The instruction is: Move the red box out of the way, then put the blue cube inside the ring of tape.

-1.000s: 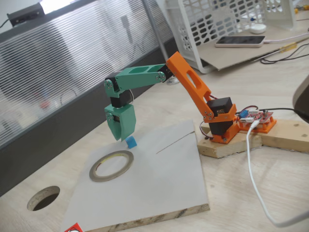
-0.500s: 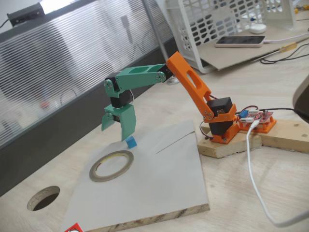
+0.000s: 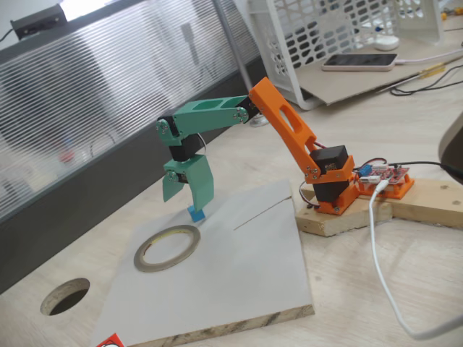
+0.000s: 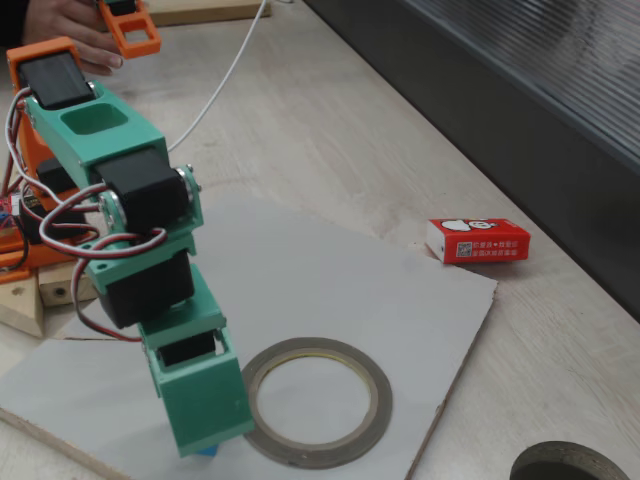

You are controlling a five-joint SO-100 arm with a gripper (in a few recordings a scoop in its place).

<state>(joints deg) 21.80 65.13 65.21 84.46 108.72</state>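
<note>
Your hand hangs straight down over the blue cube, its two green fingers spread wide so the cube sits between and just under their tips. That stance reads as a set-up for a pinch from above, with nothing gripped yet. In the other fixed view the hand hides nearly all of the cube; just a sliver of blue shows below the green finger.

You have the ring of tape lying flat on the grey board, just beside the cube and with its round opening bare, so the carry looks short. The red box lies on the bare counter past the board's far corner, well apart from both ring and cube. I judge that the first part of the task is done and the path between cube and ring is open.

As for writing, the red box carries a white cartoon-like mark and lines of white print on its side face, but they are too small to read. No brand can be made out on the tape or the arm.
</note>
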